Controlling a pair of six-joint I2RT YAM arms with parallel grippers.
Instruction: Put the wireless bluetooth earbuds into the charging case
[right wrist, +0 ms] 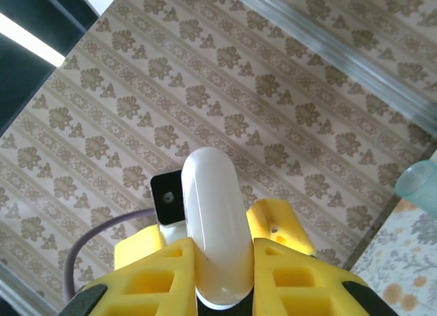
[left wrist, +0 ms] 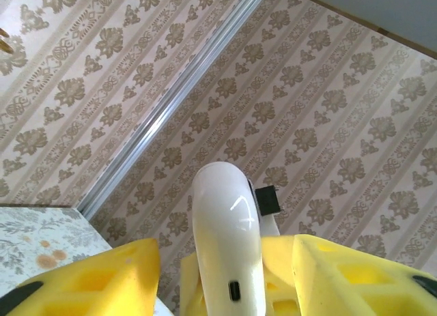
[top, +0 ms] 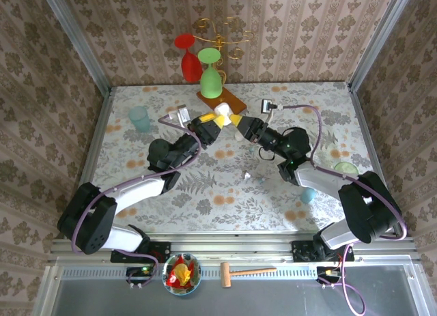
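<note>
**Entry 1.** White, rounded, glossy plastic charging case [top: 222,110]. You have it lifted off the floral-patterned bench [top: 205,193], over the near edge of the brown wooden board [top: 234,99], between both tools. A small dark slot shows on its narrow face in the left wrist view.

**Entry 2.** Right tool [top: 237,121]. It lies at the board's near right. Its yellow fingers [right wrist: 300,278] press on both flanks of the charging case, so you grip the case here with the jaws narrow.

**Entry 3.** Left tool [top: 210,121]. It lies at the board's near left. Its yellow fingers [left wrist: 89,285] stand partway apart, with a gap on each side of the case. They bracket it without touching.

**Entry 4.** Tiny pale plastic earbuds [top: 247,174]. These are small bits lying on the bench, well to the near side of the board and well apart from the case. They are too small for you to count.

**Entry 5.** Green goblet-shaped glass [top: 210,77]. It hangs upside down from a gold rack, above the board, with a red glass [top: 189,60] just beside it at the board's far left.

**Entry 6.** Translucent teal cup [top: 139,118]. It is on the bench, well left of the board.

**Entry 7.** Wooden mallet [top: 246,270]. It lies beyond the bench's near edge, far nearer you than the board, beside a glass bowl [top: 181,274] with red and yellow contents.
</note>
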